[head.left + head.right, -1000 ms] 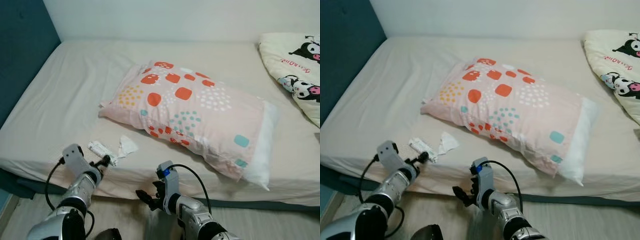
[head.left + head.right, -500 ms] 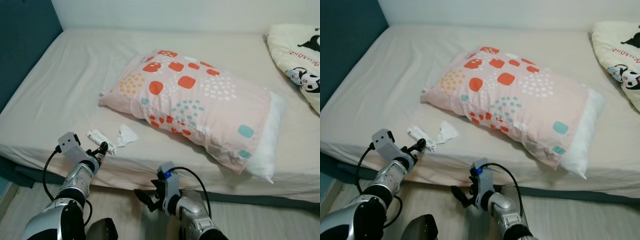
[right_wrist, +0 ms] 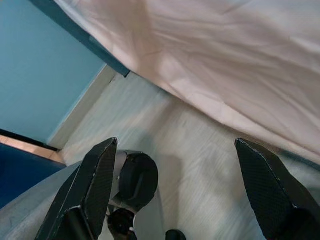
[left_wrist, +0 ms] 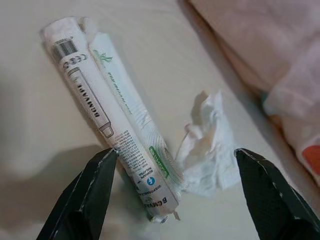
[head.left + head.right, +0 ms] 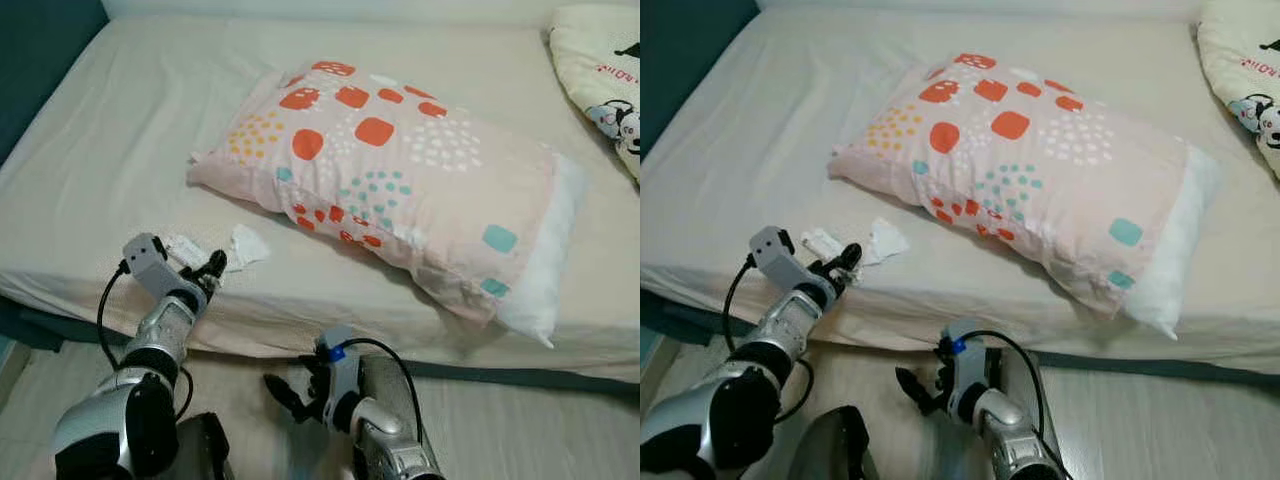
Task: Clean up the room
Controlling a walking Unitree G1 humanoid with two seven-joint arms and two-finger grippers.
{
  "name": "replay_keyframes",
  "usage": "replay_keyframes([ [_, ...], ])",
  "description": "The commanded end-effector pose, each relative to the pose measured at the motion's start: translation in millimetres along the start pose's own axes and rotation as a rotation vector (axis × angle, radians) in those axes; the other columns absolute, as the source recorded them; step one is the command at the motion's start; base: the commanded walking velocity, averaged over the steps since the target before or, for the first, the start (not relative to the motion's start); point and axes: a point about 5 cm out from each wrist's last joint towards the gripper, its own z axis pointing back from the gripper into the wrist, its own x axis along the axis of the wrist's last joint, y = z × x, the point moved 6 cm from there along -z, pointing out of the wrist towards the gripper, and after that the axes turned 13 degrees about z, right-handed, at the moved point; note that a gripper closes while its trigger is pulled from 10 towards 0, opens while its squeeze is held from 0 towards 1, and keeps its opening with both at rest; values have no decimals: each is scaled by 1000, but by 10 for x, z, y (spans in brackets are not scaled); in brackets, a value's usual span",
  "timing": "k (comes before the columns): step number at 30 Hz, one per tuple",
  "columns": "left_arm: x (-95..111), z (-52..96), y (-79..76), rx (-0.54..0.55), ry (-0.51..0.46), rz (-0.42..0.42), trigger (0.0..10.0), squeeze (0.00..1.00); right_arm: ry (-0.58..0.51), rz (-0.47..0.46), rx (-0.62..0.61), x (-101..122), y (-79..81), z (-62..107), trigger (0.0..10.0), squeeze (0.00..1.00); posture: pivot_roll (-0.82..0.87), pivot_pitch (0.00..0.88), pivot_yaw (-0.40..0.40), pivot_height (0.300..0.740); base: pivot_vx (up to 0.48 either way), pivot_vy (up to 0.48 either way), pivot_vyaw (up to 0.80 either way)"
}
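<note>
My left fingers [image 4: 175, 195] have closed in on the bed's wrapper tube [image 4: 112, 120], spread wide astride its end, crumpled tissue [image 4: 207, 150] alongside; clenching comes next. Right fingers [image 3: 175, 195] hang released.

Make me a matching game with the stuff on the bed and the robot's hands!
Things:
1. pillow
2. wrapper
3. tissue
4. right gripper

Places:
A. low over the floor, beside the bed
B. crumpled, between the wrapper and the pillow
C. middle of the bed, spotted
D. right in front of the open left gripper

Pairs: 1-C, 2-D, 3-B, 4-A
</note>
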Motion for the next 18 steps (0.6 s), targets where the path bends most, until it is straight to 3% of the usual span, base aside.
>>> replay_keyframes([
  [1,9,26,93,24,10,7,10000,0,-13,-64,39,-6,230,-80,10000,0,-229,409,22,508,0,0,0],
  [18,-362,86,176,83,108,-21,10000,0,-25,-71,3,69,198,6,10000,0,-235,433,21,508,0,0,0],
])
